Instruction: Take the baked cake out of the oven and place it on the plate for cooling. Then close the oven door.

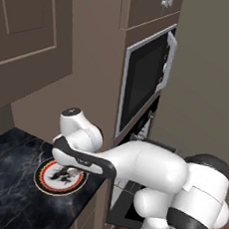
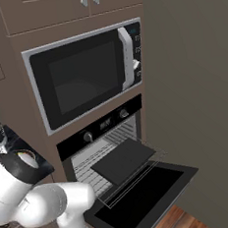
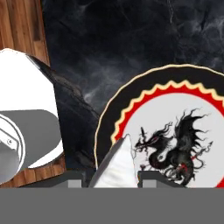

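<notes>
The plate (image 1: 47,182) with its red and gold rim and black dragon figure lies on the dark marble counter (image 1: 5,175). In the hand view my gripper (image 3: 114,176) is shut on the baked cake (image 3: 117,164), a small whitish wedge held just above the plate's (image 3: 175,109) left rim. In the left base view my forearm reaches over the plate and hides the hand. The oven (image 2: 104,124) stands with its oven door (image 2: 143,197) folded down flat and open. A dark tray (image 2: 123,159) rests on the pulled-out wire rack.
The silver-framed microwave (image 2: 82,74) sits above the oven, its door shut. The counter's right edge drops to wooden floor (image 3: 19,30) beside the oven column. The open oven door juts out low into the floor space in front of my base.
</notes>
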Controlling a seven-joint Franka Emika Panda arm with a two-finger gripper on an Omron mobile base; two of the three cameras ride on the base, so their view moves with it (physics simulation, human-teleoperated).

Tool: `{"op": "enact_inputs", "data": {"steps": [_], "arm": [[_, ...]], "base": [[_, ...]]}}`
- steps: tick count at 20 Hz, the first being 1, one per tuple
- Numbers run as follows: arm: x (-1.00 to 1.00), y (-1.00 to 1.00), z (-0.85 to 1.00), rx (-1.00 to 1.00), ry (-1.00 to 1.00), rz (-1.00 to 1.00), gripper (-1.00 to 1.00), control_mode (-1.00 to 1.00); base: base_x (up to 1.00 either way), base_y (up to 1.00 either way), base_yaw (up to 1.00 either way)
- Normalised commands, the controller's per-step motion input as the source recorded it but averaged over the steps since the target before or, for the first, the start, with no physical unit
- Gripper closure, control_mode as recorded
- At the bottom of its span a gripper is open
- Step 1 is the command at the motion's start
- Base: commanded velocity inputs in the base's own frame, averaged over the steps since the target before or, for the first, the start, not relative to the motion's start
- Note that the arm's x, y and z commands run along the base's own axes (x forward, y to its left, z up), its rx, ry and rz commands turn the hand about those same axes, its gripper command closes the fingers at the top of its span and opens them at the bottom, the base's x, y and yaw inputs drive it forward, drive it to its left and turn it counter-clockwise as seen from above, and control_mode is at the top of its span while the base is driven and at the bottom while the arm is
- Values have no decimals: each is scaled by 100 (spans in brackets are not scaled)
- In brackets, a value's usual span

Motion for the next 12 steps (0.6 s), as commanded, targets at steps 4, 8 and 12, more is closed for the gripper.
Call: {"op": "enact_inputs", "data": {"steps": [4,8,12], "arm": [[32,9,-38,0,4,0,100,-100],[31,12,-36,0,4,0,100,-100],[21,16,-32,0,4,0,100,-100]], "base": [[0,0,0],[0,0,0],[0,0,0]]}}
